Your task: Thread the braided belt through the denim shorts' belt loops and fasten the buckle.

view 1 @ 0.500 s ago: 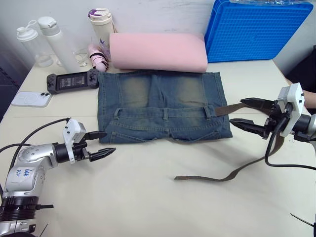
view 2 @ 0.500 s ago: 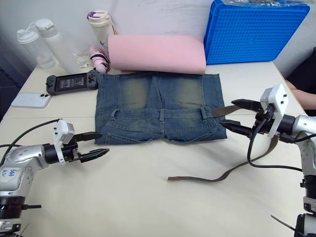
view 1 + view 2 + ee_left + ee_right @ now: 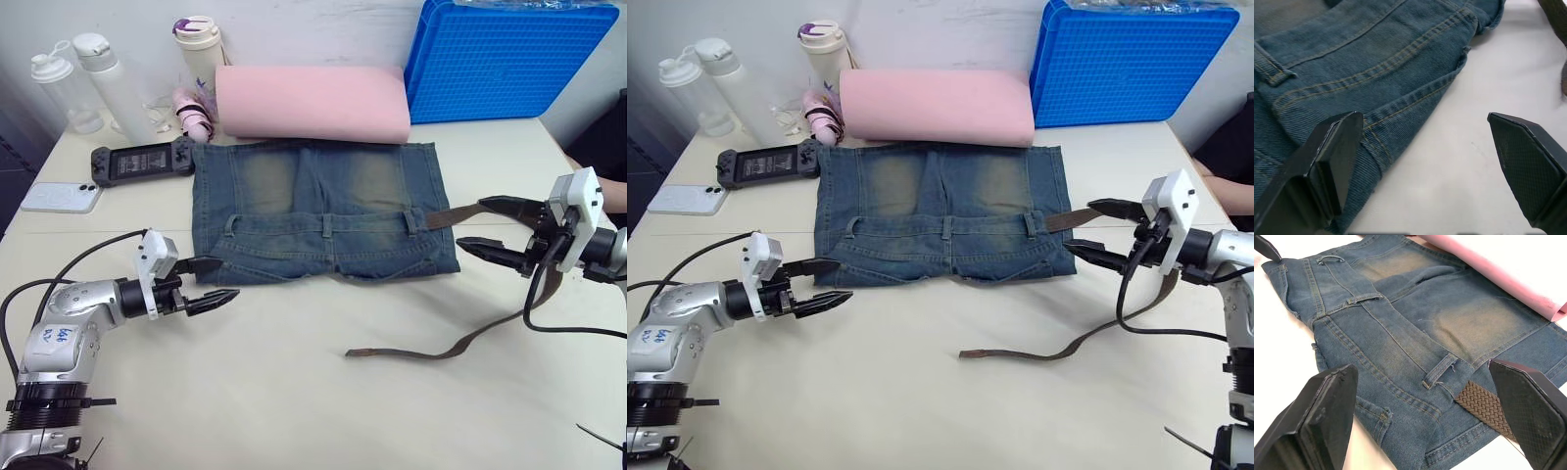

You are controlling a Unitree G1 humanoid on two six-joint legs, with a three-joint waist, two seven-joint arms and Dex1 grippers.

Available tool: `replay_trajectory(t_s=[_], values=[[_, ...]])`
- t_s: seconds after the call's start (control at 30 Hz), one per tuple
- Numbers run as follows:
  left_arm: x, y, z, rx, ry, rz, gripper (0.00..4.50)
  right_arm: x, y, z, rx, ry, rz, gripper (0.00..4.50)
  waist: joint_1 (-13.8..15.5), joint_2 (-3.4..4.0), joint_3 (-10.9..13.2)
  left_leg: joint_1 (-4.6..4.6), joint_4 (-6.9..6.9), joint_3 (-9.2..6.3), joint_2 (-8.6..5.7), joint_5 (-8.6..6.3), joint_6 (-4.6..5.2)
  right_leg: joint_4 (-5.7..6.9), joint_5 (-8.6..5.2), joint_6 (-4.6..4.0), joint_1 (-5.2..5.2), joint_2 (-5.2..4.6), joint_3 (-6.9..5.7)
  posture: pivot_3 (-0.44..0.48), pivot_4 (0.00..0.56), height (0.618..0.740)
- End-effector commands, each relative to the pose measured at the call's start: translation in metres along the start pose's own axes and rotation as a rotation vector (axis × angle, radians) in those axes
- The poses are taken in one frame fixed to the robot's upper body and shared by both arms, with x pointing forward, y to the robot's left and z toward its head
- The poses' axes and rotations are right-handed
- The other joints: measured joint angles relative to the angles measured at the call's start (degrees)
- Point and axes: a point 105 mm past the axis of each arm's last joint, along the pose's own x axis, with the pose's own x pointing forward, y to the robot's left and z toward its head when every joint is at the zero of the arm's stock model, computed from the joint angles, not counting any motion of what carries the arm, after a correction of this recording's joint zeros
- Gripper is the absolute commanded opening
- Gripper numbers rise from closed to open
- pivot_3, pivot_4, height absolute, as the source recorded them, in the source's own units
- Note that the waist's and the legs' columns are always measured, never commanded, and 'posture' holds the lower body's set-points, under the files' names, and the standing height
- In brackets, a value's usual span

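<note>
The braided belt lies on top of the denim shorts at their right waistband. Its middle part passes behind the right claw and the black cable, so this stretch is covered. The buckle cannot be found; if it sits behind the claw, I cannot tell. In the right wrist view the belt passes out of sight behind the right-hand finger. The belt loops are small in the head views, and whether the strap passes through any of them is not clear. The blue crate is cut by the top edge
</note>
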Motion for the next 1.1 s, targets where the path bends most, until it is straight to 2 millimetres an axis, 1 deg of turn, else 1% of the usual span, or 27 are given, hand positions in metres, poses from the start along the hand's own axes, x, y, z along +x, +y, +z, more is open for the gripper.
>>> replay_trajectory(t_s=[0.03, 0.1, 0.17, 0.23, 0.3, 0.37, 0.4, 0.43, 0.47, 0.5, 0.57, 0.63, 0.7, 0.8, 0.9, 0.97, 1.0, 1.03, 1.07, 1.1], values=[[0.004, -0.007, 0.013, 0.037, -0.028, -0.05, 4.43, -0.006, -0.001, 0.011, -0.048, -0.009, -0.003, 4.5, 0.12, 0.0, 0.0, 0.0, 0.0, 0.0, 0.0, 0.0, 0.0, 0.0, 0.0, 0.0, 0.0, 0.0, 0.0, 0.0, 0.15, 0.74], [0.007, -0.01, 0.016, 0.044, -0.028, -0.076, 4.43, -0.007, 0.0, 0.012, -0.054, -0.004, -0.001, 4.5, 0.17, 0.0, 0.0, -0.01, 0.02, -0.01, -0.01, 0.0, 0.0, 0.0, 0.0, 0.0, 0.0, -0.01, -0.01, 0.0, 0.15, 0.74], [0.012, -0.016, 0.02, 0.062, -0.025, -0.132, 4.43, -0.005, 0.005, 0.015, -0.078, 0.014, 0.024, 4.5, 0.21, 0.0, 0.0, -0.02, 0.03, -0.01, -0.03, 0.0, 0.0, 0.01, 0.0, 0.0, 0.01, -0.03, -0.01, 0.0, 0.15, 0.74], [0.017, -0.022, 0.028, 0.074, -0.039, -0.187, 4.43, -0.001, 0.016, 0.019, -0.107, 0.036, 0.068, 4.5, 0.14, 0.01, 0.0, -0.02, 0.02, -0.01, -0.03, 0.0, 0.0, 0.0, 0.0, 0.0, 0.01, -0.03, -0.01, 0.0, 0.15, 0.74], [0.021, -0.032, 0.035, 0.087, -0.047, -0.261, 4.43, 0.006, 0.035, 0.022, -0.131, 0.063, 0.137, 4.5, 0.08, 0.01, 0.0, -0.02, 0.02, -0.02, 0.0, 0.0, 0.0, 0.01, 0.0, 0.0, 0.0, 0.0, -0.01, 0.0, 0.15, 0.74], [0.023, -0.046, 0.04, 0.153, -0.032, -0.376, 4.43, 0.014, 0.061, 0.022, -0.08, 0.11, 0.218, 4.5, 0.09, 0.01, 0.0, -0.02, 0.01, -0.02, 0.02, 0.0, -0.01, 0.0, 0.0, 0.0, 0.0, 0.02, 0.0, 0.0, 0.15, 0.74], [0.026, -0.052, 0.04, 0.189, -0.002, -0.418, 4.43, 0.02, 0.078, 0.023, -0.07, 0.131, 0.275, 4.5, 0.11, 0.01, 0.0, -0.02, 0.0, -0.02, 0.04, 0.0, -0.01, 0.0, 0.0, 0.0, 0.0, 0.03, -0.01, 0.0, 0.15, 0.74], [0.029, -0.055, 0.04, 0.213, 0.02, -0.445, 4.43, 0.023, 0.091, 0.023, -0.064, 0.145, 0.314, 4.5, 0.11, 0.01, 0.0, -0.02, 0.0, -0.02, 0.03, 0.0, -0.01, -0.01, 0.0, 0.0, 0.0, 0.03, -0.01, 0.0, 0.15, 0.74], [0.03, -0.056, 0.04, 0.223, 0.034, -0.455, 4.43, 0.024, 0.098, 0.024, -0.064, 0.152, 0.332, 4.5, 0.12, 0.01, 0.0, -0.02, 0.01, -0.02, 0.04, 0.0, -0.01, -0.02, 0.0, 0.0, 0.0, 0.03, 0.0, 0.0, 0.15, 0.74], [0.033, -0.061, 0.037, 0.253, 0.067, -0.498, 4.43, 0.026, 0.114, 0.018, -0.071, 0.202, 0.387, 4.5, 0.14, 0.01, 0.0, -0.02, 0.01, -0.03, 0.04, -0.01, -0.01, -0.02, 0.0, 0.0, 0.0, 0.03, 0.0, 0.0, 0.15, 0.74], [0.037, -0.067, 0.031, 0.296, 0.127, -0.561, 4.43, 0.029, 0.136, 0.006, -0.085, 0.278, 0.451, 4.5, 0.28, 0.01, 0.01, -0.03, 0.02, -0.02, 0.0, -0.01, -0.01, -0.05, 0.0, 0.0, 0.01, 0.01, 0.01, 0.0, 0.15, 0.74], [0.039, -0.07, 0.025, 0.31, 0.163, -0.591, 4.43, 0.031, 0.151, -0.006, -0.088, 0.326, 0.472, 4.5, 0.31, -0.01, 0.0, -0.04, 0.03, -0.04, -0.01, -0.01, 0.0, -0.07, 0.0, 0.0, 0.03, 0.01, 0.0, 0.0, 0.15, 0.74], [0.042, -0.071, 0.021, 0.31, 0.172, -0.599, 4.43, 0.036, 0.158, -0.02, -0.091, 0.368, 0.449, 4.5, 0.32, -0.01, 0.0, -0.05, 0.03, -0.03, -0.03, -0.02, 0.01, -0.09, 0.0, 0.0, 0.04, 0.0, 0.01, 0.0, 0.15, 0.74], [0.046, -0.072, 0.016, 0.31, 0.176, -0.603, 4.43, 0.043, 0.16, -0.04, -0.125, 0.43, 0.39, 4.5, 0.22, -0.01, 0.0, -0.05, 0.04, -0.02, -0.04, -0.02, 0.02, -0.07, 0.0, 0.0, 0.03, -0.01, 0.03, 0.0, 0.15, 0.74], [0.05, -0.074, 0.015, 0.304, 0.167, -0.595, 4.43, 0.049, 0.163, -0.058, -0.174, 0.475, 0.358, 4.5, 0.19, -0.01, 0.0, -0.05, 0.04, -0.02, -0.03, -0.02, 0.02, -0.04, 0.0, 0.0, 0.01, 0.01, 0.03, 0.0, 0.15, 0.74], [0.055, -0.073, 0.02, 0.3, 0.144, -0.573, 4.5, 0.055, 0.163, -0.063, -0.198, 0.475, 0.336, 4.0, 0.2, -0.01, 0.0, -0.05, 0.04, -0.03, -0.03, -0.02, 0.02, -0.05, 0.0, 0.0, 0.01, 0.01, 0.03, 0.0, 0.15, 0.74], [0.057, -0.073, 0.021, 0.298, 0.136, -0.566, 4.5, 0.057, 0.163, -0.064, -0.206, 0.473, 0.327, 3.66, 0.22, -0.01, 0.0, -0.05, 0.05, -0.03, -0.03, -0.02, 0.02, -0.05, 0.0, 0.0, 0.01, 0.01, 0.03, 0.0, 0.15, 0.74], [0.059, -0.073, 0.022, 0.301, 0.132, -0.558, 4.5, 0.058, 0.164, -0.063, -0.23, 0.473, 0.336, 3.13, 0.18, -0.02, -0.01, -0.06, 0.06, -0.04, -0.05, -0.02, 0.02, -0.04, 0.0, 0.0, 0.01, 0.01, 0.03, 0.0, 0.15, 0.74], [0.06, -0.073, 0.023, 0.304, 0.131, -0.553, 4.5, 0.058, 0.164, -0.063, -0.248, 0.474, 0.344, 2.78, 0.16, -0.03, -0.01, -0.04, 0.07, -0.03, -0.04, -0.02, 0.02, -0.04, 0.0, 0.0, 0.02, 0.02, 0.03, 0.0, 0.15, 0.74], [0.061, -0.073, 0.022, 0.3, 0.133, -0.549, 4.5, 0.058, 0.164, -0.06, -0.263, 0.469, 0.351, 2.23, 0.16, -0.04, -0.02, -0.04, 0.08, -0.04, -0.03, -0.01, 0.02, -0.02, 0.0, 0.0, 0.02, 0.02, 0.03, 0.0, 0.15, 0.74]])
